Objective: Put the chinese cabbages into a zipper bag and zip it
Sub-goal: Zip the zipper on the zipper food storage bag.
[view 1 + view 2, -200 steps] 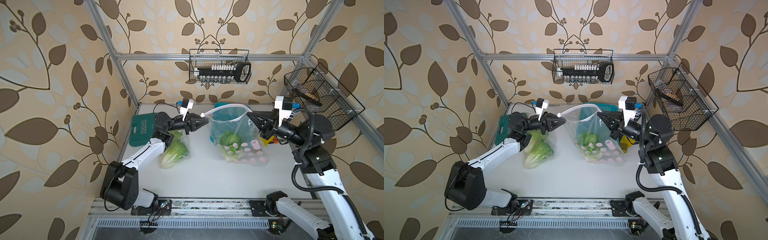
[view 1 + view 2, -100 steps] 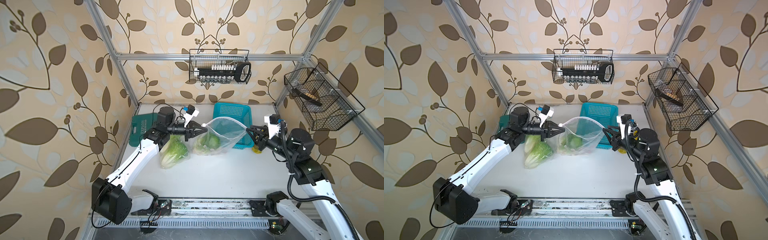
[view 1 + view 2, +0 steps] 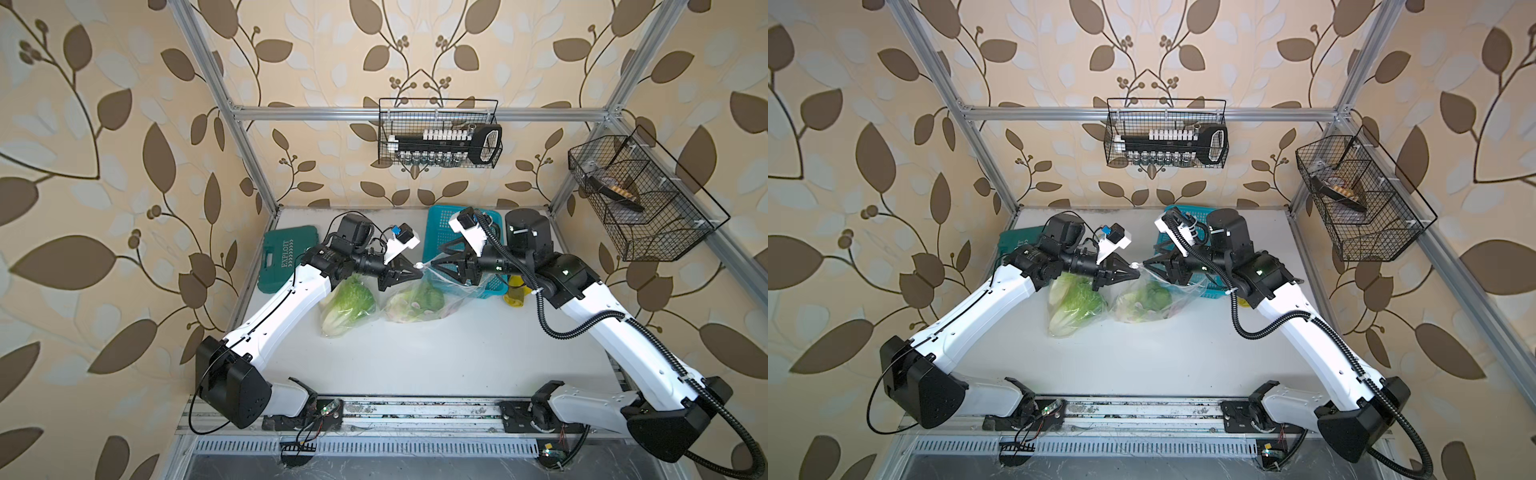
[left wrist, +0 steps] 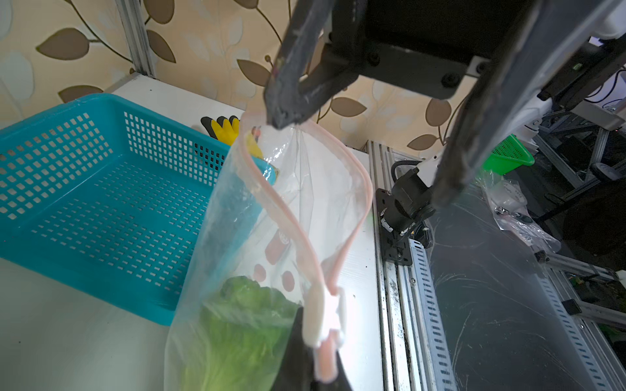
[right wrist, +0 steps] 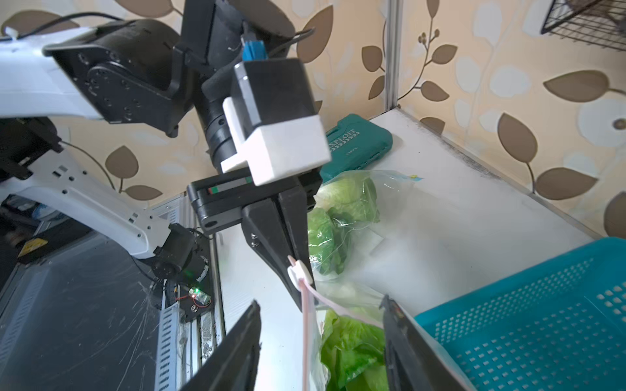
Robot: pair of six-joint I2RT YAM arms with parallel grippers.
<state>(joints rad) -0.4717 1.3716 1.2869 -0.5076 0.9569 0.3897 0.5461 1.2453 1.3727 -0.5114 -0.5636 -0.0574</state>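
Bag mouth held up, zip not run yet
left gripper (image 3: 417,270) clamped tight on zipper bag (image 3: 419,309) rim end, right by the white slider (image 4: 327,315), probably anchoring it so the zip can run; right gripper (image 5: 320,303) jaws spread, astride the gaping rim, gripping nothing; chinese cabbages (image 3: 424,296) in the bag, centre of both top views; two more wrapped heads lie on the table (image 3: 415,357) just left of it, outside.

Right end effector (image 3: 435,258) now open, close beside left end effector (image 3: 417,272); zipper bag (image 3: 419,303) slack.
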